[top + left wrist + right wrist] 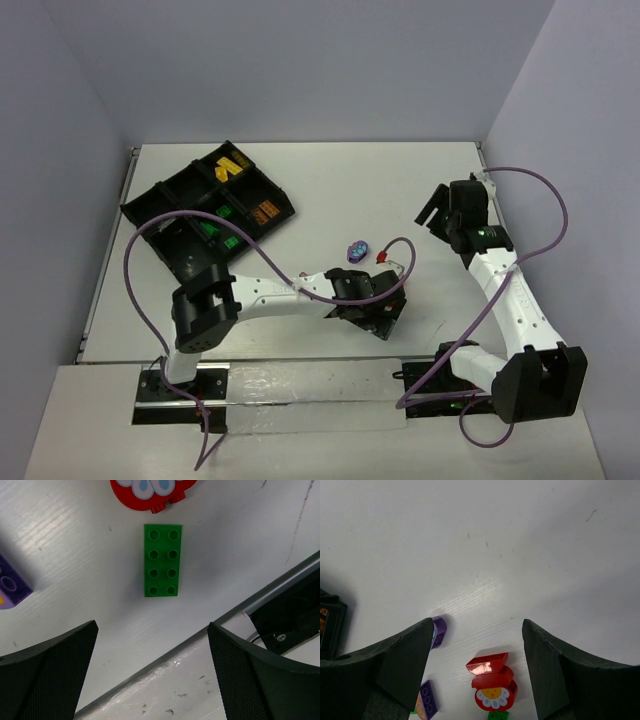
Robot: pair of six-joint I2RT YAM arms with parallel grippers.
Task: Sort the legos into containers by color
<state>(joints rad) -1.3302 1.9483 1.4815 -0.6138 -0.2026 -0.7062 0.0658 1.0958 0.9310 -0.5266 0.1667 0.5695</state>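
Toward the table's (330, 190) far left corner, from above, sits the black divided tray (150, 205) holding yellow, orange and green legos (231, 168).

Left wrist view: left claw (151, 640) spread wide, empty, above a green brick (162, 560) near the front edge.

Right wrist view: right claw (477, 635) wide open, empty, above a red-and-white flower brick (492, 690) and a purple brick (439, 630).

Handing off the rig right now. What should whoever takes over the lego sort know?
Left gripper: open, empty, poised over the green plate lying flat on the table.
Right gripper: open, empty, above bare table beyond the loose bricks.
Done: the black tray holds yellow bricks, green bricks and orange bricks.
Left: the green plate, the red flower brick and the purple bricks are loose mid-table. The green plate looks like the next pick.
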